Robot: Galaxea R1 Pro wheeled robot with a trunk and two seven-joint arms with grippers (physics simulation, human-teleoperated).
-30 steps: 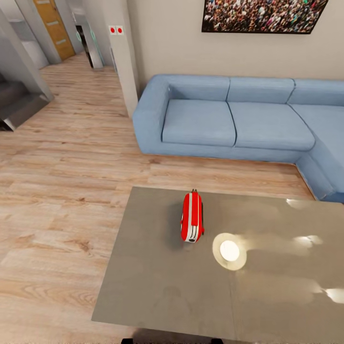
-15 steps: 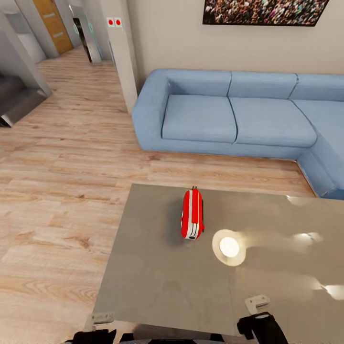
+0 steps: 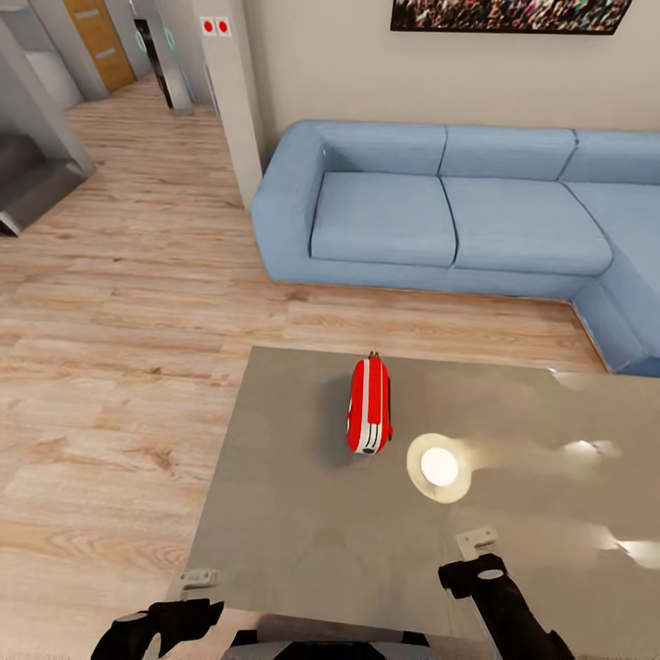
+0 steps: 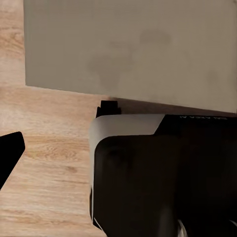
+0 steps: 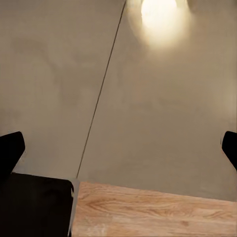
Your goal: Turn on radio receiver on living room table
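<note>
The small red radio receiver with white stripes stands on the glossy grey-taupe table, left of the table's middle, its narrow end facing me. Its dial face is not visible. Both grippers are well short of it. My left gripper hovers at the table's near left corner, and one dark fingertip shows at the edge of the left wrist view. Over the table's near edge my right gripper is open, its fingertips spread wide with nothing between them.
A bright lamp reflection lies on the table right of the radio. A blue sectional sofa runs behind the table and along the right. Light wood floor spreads left; a white pillar and grey stairs stand beyond.
Both arms have risen into the bottom of the head view and reached forward to the table's near edge. The view has shifted slightly; the radio has not moved.
</note>
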